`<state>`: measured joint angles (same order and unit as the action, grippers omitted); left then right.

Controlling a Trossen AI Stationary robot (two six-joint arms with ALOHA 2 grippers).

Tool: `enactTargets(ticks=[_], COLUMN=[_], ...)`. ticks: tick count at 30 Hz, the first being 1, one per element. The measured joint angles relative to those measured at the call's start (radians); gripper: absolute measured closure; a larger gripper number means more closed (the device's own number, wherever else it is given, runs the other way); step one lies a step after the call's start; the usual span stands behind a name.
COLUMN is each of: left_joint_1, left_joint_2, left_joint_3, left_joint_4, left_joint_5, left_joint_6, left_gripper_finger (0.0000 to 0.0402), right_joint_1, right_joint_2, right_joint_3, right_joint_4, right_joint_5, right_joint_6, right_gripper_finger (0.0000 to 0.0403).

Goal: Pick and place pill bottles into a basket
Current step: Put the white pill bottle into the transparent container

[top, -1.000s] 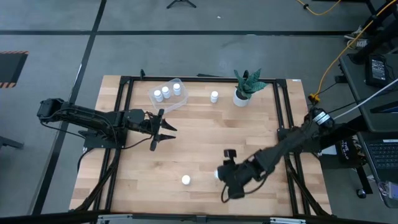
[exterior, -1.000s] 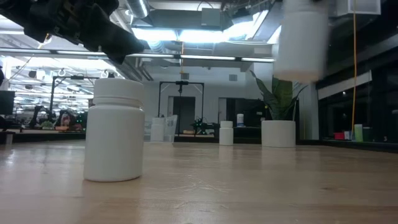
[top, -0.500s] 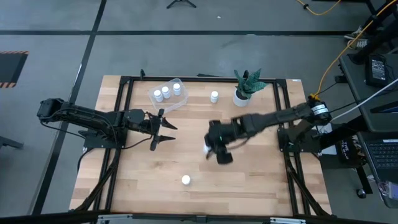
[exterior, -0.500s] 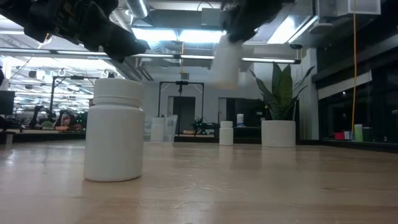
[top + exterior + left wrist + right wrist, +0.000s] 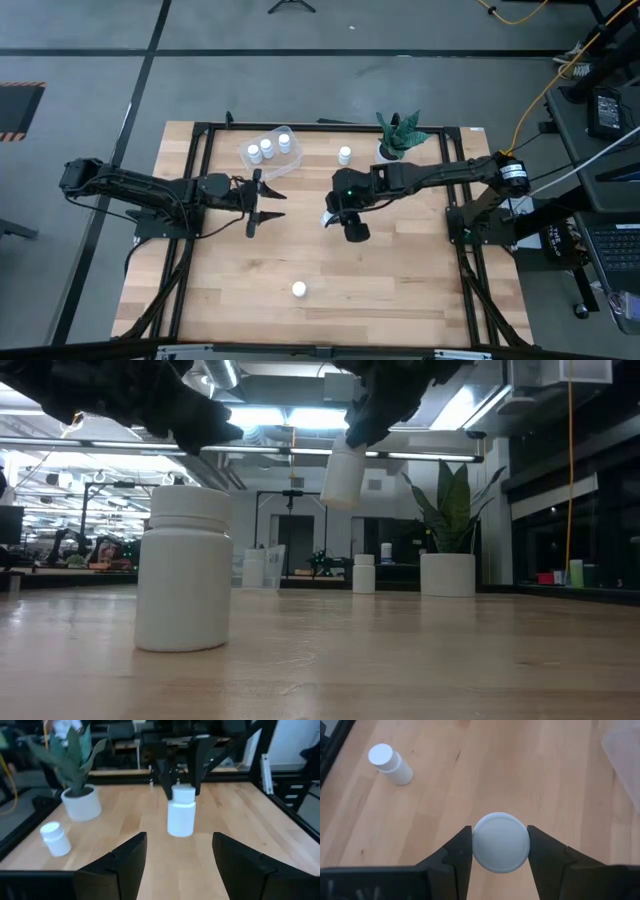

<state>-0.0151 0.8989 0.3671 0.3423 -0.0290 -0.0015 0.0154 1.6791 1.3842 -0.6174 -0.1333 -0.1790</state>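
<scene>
Pill bottle (image 5: pixel 500 842) is hanging above mid-table, pinched by its cap between the right gripper's (image 5: pixel 338 215) fingers (image 5: pixel 454 851). Basket (image 5: pixel 272 155) is sitting beyond that gripper, toward the far-left corner, holding three bottles (image 5: pixel 269 149). Left gripper (image 5: pixel 262 202) is hovering near it, jaws spread wide, gripping nothing.

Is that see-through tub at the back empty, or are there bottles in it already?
Not empty. From above, the tub holds three white bottles, caps up. The right gripper carries another bottle.
</scene>
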Motion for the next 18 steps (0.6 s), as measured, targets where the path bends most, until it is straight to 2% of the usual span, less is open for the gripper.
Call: enactTargets(ticks=[6, 11, 18], left_joint_1=[0.005, 0.029, 0.102], left_joint_2=[0.035, 0.156, 0.327], left_joint_3=[0.064, 0.163, 0.293], left_joint_4=[-0.071, -0.154, -0.191], left_joint_5=[-0.030, -0.021, 0.010], left_joint_6=[-0.020, -0.043, 0.047], left_gripper_finger=[0.0182, 0.0182, 0.0182], right_joint_1=[-0.029, -0.081, -0.130], right_joint_2=[0.000, 0.000, 0.000], right_joint_3=[0.000, 0.000, 0.000], right_joint_4=[0.033, 0.036, 0.039], right_joint_5=[-0.002, -0.024, -0.053], right_joint_6=[-0.059, -0.092, -0.131], right_gripper_finger=[0.0250, 0.0251, 0.0252])
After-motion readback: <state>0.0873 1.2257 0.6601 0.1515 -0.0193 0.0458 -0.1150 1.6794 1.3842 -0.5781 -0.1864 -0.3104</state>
